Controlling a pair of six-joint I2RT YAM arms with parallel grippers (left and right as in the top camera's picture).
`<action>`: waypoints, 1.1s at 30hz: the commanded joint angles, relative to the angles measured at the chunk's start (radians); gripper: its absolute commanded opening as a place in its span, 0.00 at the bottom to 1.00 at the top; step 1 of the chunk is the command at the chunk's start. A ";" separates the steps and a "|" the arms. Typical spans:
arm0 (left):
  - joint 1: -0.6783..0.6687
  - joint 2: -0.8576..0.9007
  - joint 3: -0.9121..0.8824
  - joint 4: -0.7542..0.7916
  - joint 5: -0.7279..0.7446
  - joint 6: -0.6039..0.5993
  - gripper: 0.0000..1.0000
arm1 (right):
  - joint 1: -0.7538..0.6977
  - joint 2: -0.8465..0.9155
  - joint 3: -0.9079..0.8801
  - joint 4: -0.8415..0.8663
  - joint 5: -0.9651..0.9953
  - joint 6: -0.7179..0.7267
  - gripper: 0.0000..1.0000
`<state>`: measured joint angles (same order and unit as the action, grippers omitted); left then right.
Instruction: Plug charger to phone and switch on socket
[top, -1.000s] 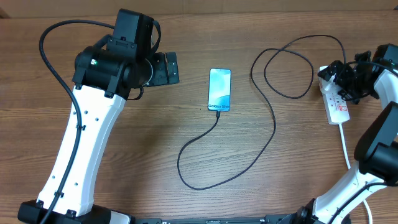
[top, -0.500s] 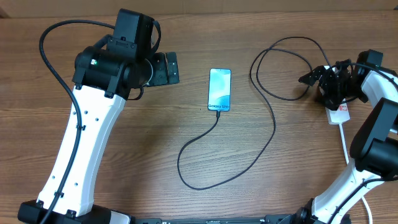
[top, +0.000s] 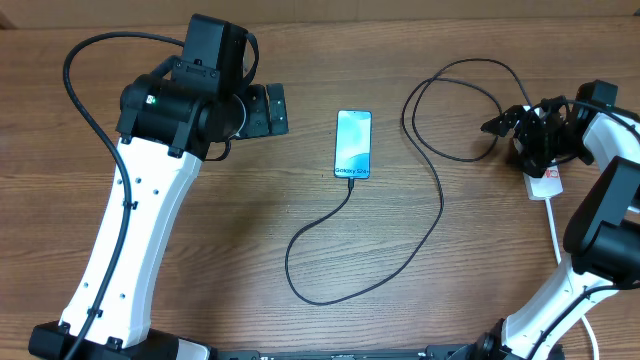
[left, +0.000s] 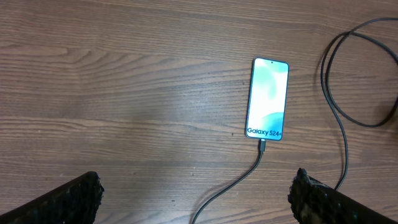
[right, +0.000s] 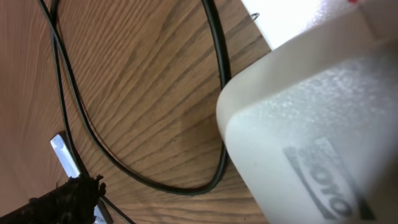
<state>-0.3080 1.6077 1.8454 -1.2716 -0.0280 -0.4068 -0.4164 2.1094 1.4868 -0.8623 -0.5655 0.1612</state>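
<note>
The socket (top: 546, 182) lies at the right edge of the surface (top: 480, 290), long axis running from the far side toward the robot's base, its white cord (top: 556, 235) leaving the near end. The right end effector (top: 530, 135) hangs over the socket's far end, so only the near part with its red markings shows, just on the base side of the fingers. In the right wrist view the white casing fills the right half of the frame close to the camera, and only 1 dark finger shows, but that end effector is spread wide. To my eye the switch press belongs to this arm, and it turns on a small shift along that long axis.

The left end effector (left: 196, 199) is spread wide and holds nothing, well apart from the socket. The phone (top: 353, 144) lies mid-surface, with the charger (top: 440, 205) apparently seated in its near short edge.
</note>
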 joint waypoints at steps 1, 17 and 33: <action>-0.006 -0.003 0.003 0.000 -0.013 0.030 1.00 | -0.003 0.056 0.018 -0.022 0.071 0.006 1.00; -0.006 -0.003 0.003 0.000 -0.013 0.030 0.99 | -0.078 0.035 0.082 -0.067 0.050 0.005 1.00; -0.006 -0.003 0.003 0.000 -0.013 0.030 1.00 | -0.085 -0.097 0.082 -0.071 0.083 -0.006 1.00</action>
<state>-0.3077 1.6077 1.8454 -1.2713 -0.0280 -0.4068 -0.4881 2.0735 1.5524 -0.9352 -0.5377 0.1635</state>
